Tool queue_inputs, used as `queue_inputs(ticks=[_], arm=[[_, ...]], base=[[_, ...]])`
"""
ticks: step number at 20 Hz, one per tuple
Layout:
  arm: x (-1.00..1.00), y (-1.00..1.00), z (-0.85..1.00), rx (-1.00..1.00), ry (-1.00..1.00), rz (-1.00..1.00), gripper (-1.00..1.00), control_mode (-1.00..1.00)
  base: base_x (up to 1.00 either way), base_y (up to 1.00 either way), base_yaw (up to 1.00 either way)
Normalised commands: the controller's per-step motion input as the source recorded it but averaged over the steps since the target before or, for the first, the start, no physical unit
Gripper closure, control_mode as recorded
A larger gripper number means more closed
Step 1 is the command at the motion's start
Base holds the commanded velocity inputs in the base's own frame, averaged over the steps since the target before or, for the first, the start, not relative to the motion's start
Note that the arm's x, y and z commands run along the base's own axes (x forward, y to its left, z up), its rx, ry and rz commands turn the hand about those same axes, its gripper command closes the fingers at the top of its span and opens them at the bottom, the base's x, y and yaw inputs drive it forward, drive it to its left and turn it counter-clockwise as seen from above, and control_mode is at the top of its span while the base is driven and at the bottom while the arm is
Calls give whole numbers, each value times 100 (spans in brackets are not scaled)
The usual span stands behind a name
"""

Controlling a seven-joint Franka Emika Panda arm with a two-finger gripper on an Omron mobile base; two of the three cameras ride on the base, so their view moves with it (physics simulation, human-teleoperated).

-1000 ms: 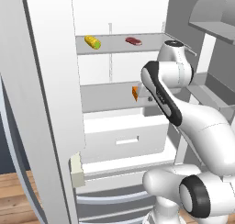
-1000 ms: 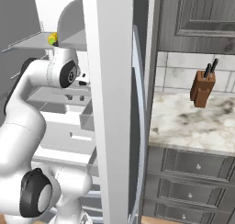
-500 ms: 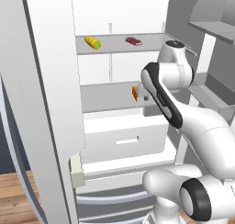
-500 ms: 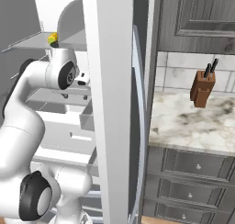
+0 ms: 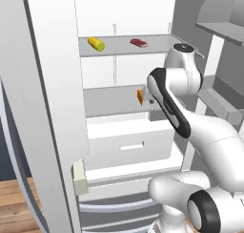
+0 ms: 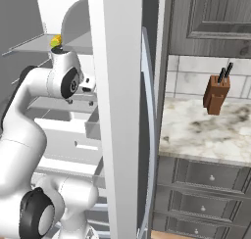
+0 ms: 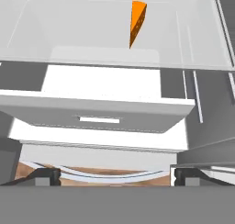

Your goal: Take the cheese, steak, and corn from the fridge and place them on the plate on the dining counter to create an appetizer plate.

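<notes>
- Corn (image 5: 96,44) lies at the left of the fridge (image 5: 52,108) upper shelf, steak (image 5: 139,42) further right on that shelf; both well apart from the arm, evidently not yet handled
- Cheese (image 7: 137,22) stands on the middle shelf just above the white drawer (image 7: 98,113), its thin edge toward the hand; in the left base view the wedge (image 5: 140,95) sits just beside the arm's wrist
- Gripper (image 7: 114,176) points down past the drawer front, jaws spread wide and empty, presumably readied for the cheese
- Change over the last second: jaws have gone from partly closed to fully apart; arm posture has shifted slightly, corn and steak unchanged
</notes>
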Motion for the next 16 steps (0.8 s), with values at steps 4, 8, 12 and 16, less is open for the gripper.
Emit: queue_inputs(ticks=[4,8,12,16], arm=[[0,0,31,0,-15,0,-100,-100],[14,7,39,0,-21,0,-100,-100],[24,31,59,0,-16,-1,-100,-100],[30,18,63,0,-11,0,-100,-100]], base=[[0,0,0],[0,0,0],[0,0,0],[0,0,0]])
